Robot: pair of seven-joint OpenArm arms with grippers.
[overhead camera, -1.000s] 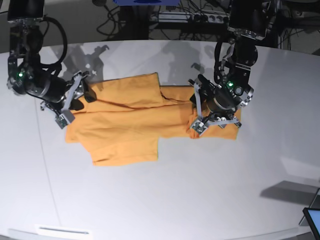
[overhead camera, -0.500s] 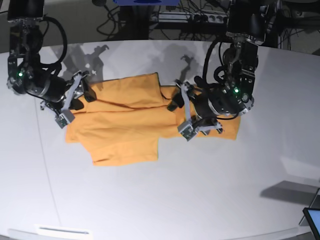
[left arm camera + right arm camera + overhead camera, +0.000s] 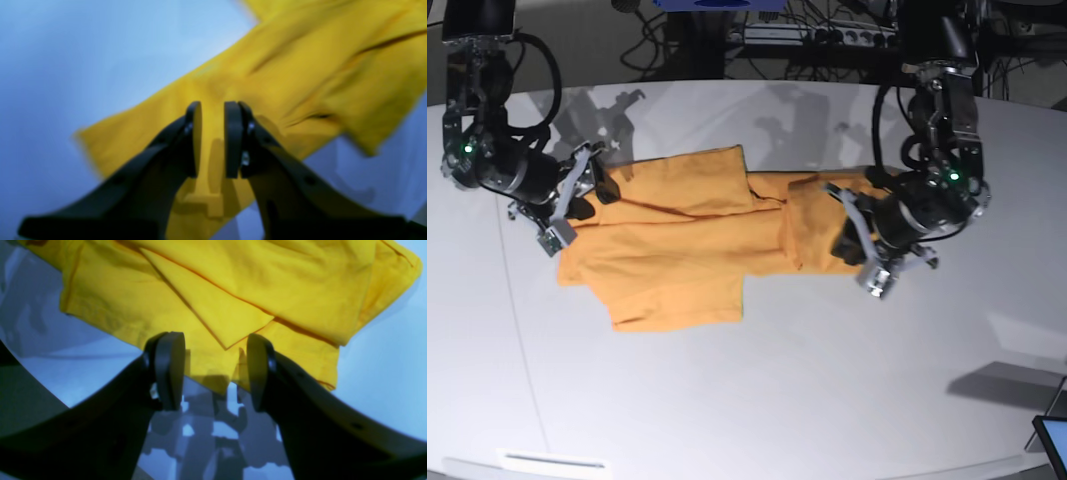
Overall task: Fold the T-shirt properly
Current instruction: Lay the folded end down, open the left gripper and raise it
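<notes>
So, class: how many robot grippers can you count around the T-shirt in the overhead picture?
2. The right gripper sits at the T-shirt's left end in the base view; the left gripper is at its right end. None seems hidden.

Both arms are black, jointed housings with black cables looped alongside the upper links. Each carries a small green indicator light on the body behind its fingers. The left gripper (image 3: 859, 257) and right gripper (image 3: 577, 207) have grey bracket frames. The fingers (image 3: 170, 370) are matte black curved blades ending in flat oval pads, with small silver screws just behind the pads.
</notes>
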